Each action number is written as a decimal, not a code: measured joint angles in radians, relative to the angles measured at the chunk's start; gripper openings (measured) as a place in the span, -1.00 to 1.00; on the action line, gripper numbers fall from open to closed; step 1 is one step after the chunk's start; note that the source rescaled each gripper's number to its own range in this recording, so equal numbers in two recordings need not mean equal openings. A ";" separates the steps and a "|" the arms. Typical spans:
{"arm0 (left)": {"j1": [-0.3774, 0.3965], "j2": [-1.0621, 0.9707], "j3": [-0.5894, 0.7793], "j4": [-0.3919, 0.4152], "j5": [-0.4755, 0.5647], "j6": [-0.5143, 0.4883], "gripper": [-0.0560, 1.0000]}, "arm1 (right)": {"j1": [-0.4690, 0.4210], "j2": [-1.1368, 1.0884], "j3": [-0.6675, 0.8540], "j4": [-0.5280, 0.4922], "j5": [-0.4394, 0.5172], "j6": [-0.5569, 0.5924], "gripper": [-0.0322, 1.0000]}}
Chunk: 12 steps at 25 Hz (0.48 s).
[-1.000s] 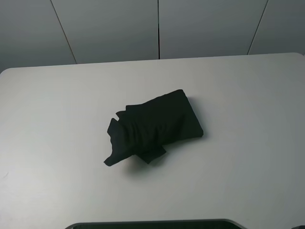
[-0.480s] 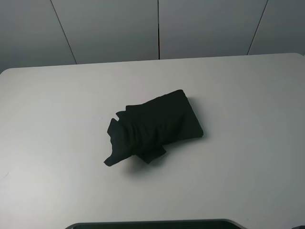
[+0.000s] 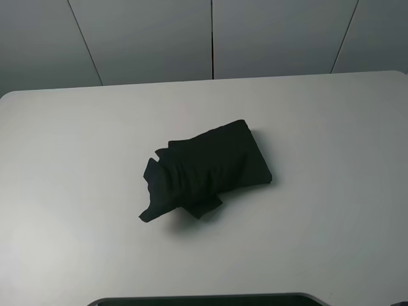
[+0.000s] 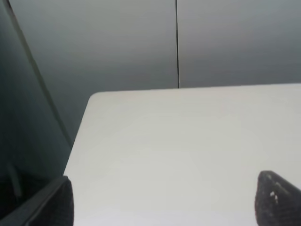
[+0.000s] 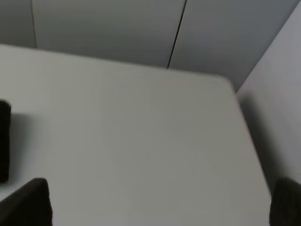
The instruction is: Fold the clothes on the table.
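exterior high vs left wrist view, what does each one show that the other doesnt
Only the exterior high view shows the black shirt, bunched in a rough fold mid-table, with neither gripper in the picture. Only the left wrist view shows the left gripper, its fingertips wide apart and empty above a bare corner. Both show the white table and the grey wall panels.

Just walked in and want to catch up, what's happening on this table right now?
Nothing is being handled at this moment. A black T-shirt lies bunched into a rough, uneven bundle near the middle of the large white matte table, with loose flaps sticking out at its near-left end. Both arms are pulled back off the shirt: the left hand and the right hand are open over bare tabletop, holding nothing.
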 joint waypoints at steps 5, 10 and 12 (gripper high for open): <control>0.000 0.002 0.177 -0.098 -0.032 0.000 0.99 | 0.000 -0.005 0.159 0.051 -0.017 0.009 1.00; 0.000 0.002 0.324 -0.169 -0.129 0.000 0.99 | 0.000 -0.005 0.250 0.061 -0.073 0.016 1.00; 0.000 0.002 0.359 -0.172 -0.133 0.000 0.99 | 0.000 -0.005 0.256 0.062 -0.088 0.018 1.00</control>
